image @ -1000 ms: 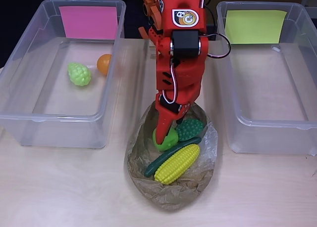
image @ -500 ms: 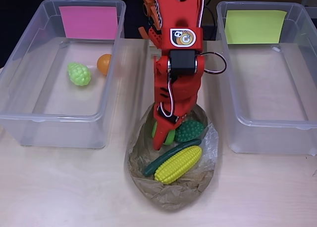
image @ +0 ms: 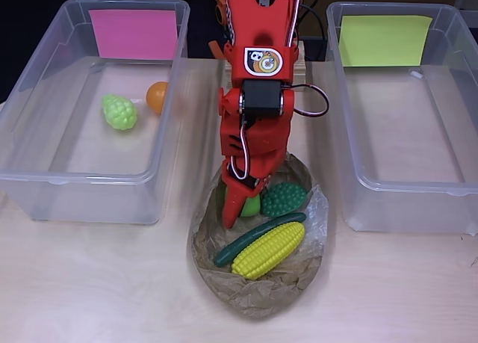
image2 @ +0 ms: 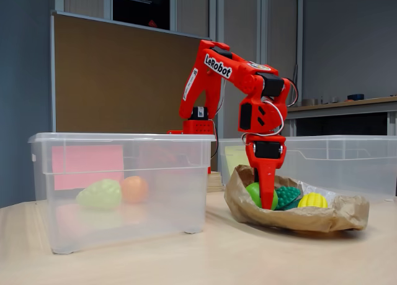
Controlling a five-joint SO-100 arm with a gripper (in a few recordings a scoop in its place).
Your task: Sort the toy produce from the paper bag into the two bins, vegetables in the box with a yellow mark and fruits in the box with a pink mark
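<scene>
The crumpled paper bag (image: 258, 287) (image2: 298, 218) lies open between the two bins. In it lie a yellow corn cob (image: 267, 249) (image2: 312, 200), a dark green cucumber (image: 254, 238) and a dark green bumpy vegetable (image: 284, 199) (image2: 287, 197). My red gripper (image: 236, 211) (image2: 267, 197) points down into the bag, part open beside a round light green toy (image: 251, 205) (image2: 254, 194). The pink-marked bin (image: 133, 33) (image2: 87, 166) at left holds light green grapes (image: 119, 111) (image2: 99, 194) and an orange (image: 157, 96) (image2: 134, 189). The yellow-marked bin (image: 385, 40) (image2: 236, 156) stands at right.
Both bins are clear plastic with tall walls close to the bag's sides. The arm's base (image: 258, 7) stands between them at the back. Bare wooden tabletop (image: 97, 283) runs along the front.
The gripper has shifted a little to the left inside the bag, and the light green toy moved with it. The corn and cucumber have barely moved.
</scene>
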